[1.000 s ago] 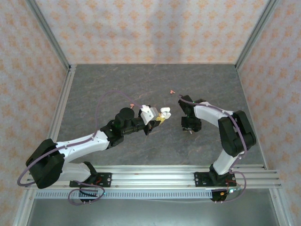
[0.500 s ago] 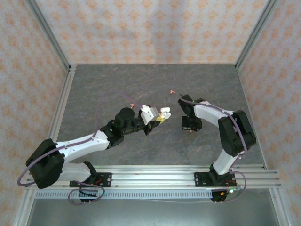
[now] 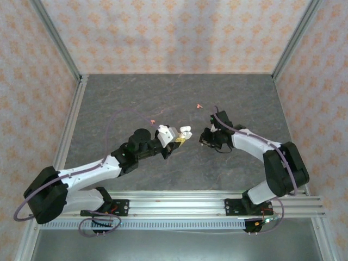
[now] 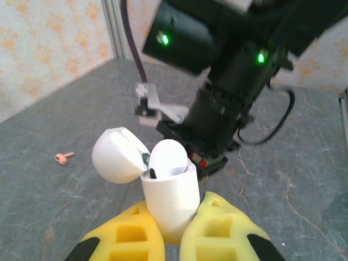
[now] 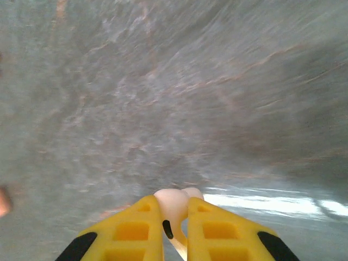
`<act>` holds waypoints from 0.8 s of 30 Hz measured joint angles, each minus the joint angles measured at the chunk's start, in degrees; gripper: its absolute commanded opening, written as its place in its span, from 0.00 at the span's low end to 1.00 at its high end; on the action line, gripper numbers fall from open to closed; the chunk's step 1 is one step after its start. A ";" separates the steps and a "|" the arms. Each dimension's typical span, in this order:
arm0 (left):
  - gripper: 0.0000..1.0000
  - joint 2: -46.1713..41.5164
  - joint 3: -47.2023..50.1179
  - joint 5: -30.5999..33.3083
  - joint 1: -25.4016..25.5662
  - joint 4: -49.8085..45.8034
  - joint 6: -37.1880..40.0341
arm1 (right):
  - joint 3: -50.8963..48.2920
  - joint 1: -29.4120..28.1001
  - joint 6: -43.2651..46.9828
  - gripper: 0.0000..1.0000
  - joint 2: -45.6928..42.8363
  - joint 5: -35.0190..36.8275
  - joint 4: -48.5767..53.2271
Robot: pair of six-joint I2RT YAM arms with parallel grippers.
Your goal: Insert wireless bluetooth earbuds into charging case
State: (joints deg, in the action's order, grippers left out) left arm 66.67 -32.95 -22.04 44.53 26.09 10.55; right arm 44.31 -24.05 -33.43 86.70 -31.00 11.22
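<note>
Grey table; earbud bulb-forward, stem along right fingers.

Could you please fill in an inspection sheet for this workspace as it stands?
Surface: grey marbled tabletop.
Job's things: white charging case, lid open, held upright; white earbud gripped; pink earbud and second pink earbud loose on the tabletop, apart.
Clutter: nothing seen.
End effectors: left end effector shut on the case; right end effector shut on the white earbud, near the case, not touching.
Cables: purple cable arcs over the left arm.
Surroundings: patterned walls; aluminium rail at the near edge.
</note>
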 measured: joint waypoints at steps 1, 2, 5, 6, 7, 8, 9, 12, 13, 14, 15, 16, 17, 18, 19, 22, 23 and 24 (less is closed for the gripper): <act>0.00 -1.14 0.39 0.33 0.00 -0.20 0.02 | -0.92 -0.33 -1.95 0.15 1.33 -1.84 -3.10; 0.00 -2.25 0.74 0.72 0.00 -0.57 0.02 | -1.42 -0.61 -3.65 0.15 3.04 -3.63 -5.97; 0.00 -5.05 1.38 2.03 0.00 -1.73 0.04 | -2.03 -1.20 -7.06 0.15 7.30 -7.02 -12.63; 0.00 -5.64 1.49 2.43 0.00 -1.97 0.07 | -2.27 -1.20 -7.72 0.15 8.15 -7.63 -14.03; 0.00 -6.23 1.57 2.86 0.00 -2.36 0.07 | -2.58 -1.18 -8.48 0.15 8.98 -8.41 -15.65; 0.00 -6.62 1.62 3.10 0.00 -2.73 0.07 | -2.75 -1.11 -9.03 0.15 9.42 -9.01 -16.79; 0.00 -6.84 1.62 3.26 0.00 -2.91 0.07 | -2.82 -1.03 -9.31 0.15 9.51 -9.27 -17.14; 0.00 -7.08 1.62 3.69 0.00 -3.21 0.07 | -2.86 -1.03 -9.40 0.17 9.57 -9.25 -17.20; 0.00 -7.08 1.62 3.76 0.00 -3.37 0.07 | -2.84 -1.01 -9.14 0.17 9.57 -9.07 -16.94; 0.00 -7.08 1.62 4.00 0.00 -3.54 0.07 | -2.78 -0.98 -8.74 0.18 9.57 -8.96 -16.65; 0.00 -7.08 1.62 4.13 0.00 -3.67 0.07 | -2.64 -0.96 -8.46 0.19 9.57 -8.85 -16.44; 0.00 -7.06 1.62 4.22 0.00 -3.87 0.07 | -2.49 -0.90 -8.02 0.20 9.57 -8.68 -16.00; 0.00 -7.06 1.62 4.33 0.00 -4.02 0.07 | -2.40 -0.87 -7.67 0.22 9.57 -8.59 -15.74; 0.00 -7.06 1.62 4.35 0.00 -4.09 0.07 | -2.34 -0.83 -7.39 0.23 9.55 -8.46 -15.50; 0.00 -7.06 1.62 4.37 0.00 -4.11 0.07 | -2.32 -0.72 -6.97 0.24 9.49 -8.39 -15.28; 0.00 -6.99 1.62 4.35 0.00 -4.13 0.07 | -2.32 -0.04 -6.12 0.28 8.85 -7.67 -14.21; 0.00 -6.93 1.62 4.35 0.00 -4.13 0.07 | -2.32 0.44 -5.77 0.30 8.59 -7.23 -13.73; 0.00 -6.84 1.62 4.35 0.00 -4.15 0.07 | -2.32 0.81 -5.51 0.31 8.37 -6.82 -13.33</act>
State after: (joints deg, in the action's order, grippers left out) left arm 59.83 -31.33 -17.69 44.53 21.93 10.61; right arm 42.00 -23.24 -38.94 95.07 -37.82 -2.11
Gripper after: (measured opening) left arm 0.082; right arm 0.286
